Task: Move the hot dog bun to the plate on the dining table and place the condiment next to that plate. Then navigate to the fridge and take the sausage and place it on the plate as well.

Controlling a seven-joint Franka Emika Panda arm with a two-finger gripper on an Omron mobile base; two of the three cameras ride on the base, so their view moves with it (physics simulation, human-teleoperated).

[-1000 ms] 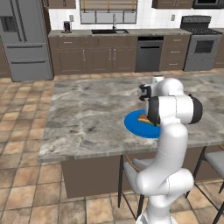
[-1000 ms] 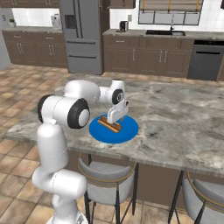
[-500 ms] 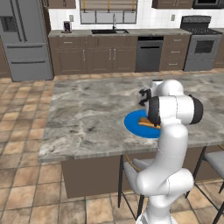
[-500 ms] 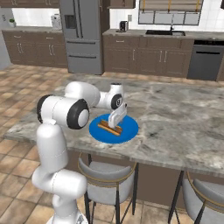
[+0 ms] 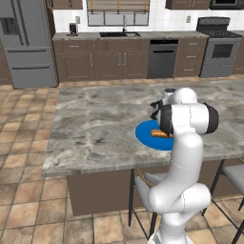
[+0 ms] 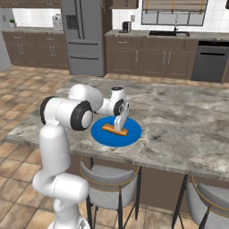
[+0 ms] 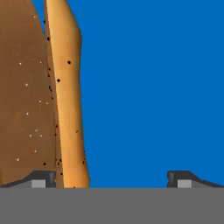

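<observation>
The tan hot dog bun point(image 6: 113, 130) lies flat on the round blue plate point(image 6: 100, 134), which sits on the marble dining table point(image 6: 188, 120). My gripper point(image 6: 120, 127) hangs fingers-down just over the bun's right end, open and holding nothing. In the hand view my gripper point(image 7: 111, 177) has its tips spread wide, with the bun point(image 7: 65, 87) at the left beside one tip and bare plate point(image 7: 153, 87) between them. From the left base view, the bun point(image 5: 161, 134) and plate point(image 5: 144, 137) peek out beside my arm. The grey fridge point(image 5: 26, 43) stands at the back wall. The condiment and sausage are out of view.
Bar stools point(image 6: 112, 174) stand under the table's near edge, one more at the right point(image 6: 210, 197). Dark wall cabinets with a sink point(image 5: 116, 34), a dishwasher point(image 5: 162, 59) and a stove point(image 5: 219, 47) line the back. Tiled floor lies between the table and the fridge point(image 6: 82, 36).
The hand has swung a little more upright and lower over the plate. The jaws stay wide apart and the bun has turned on the plate.
</observation>
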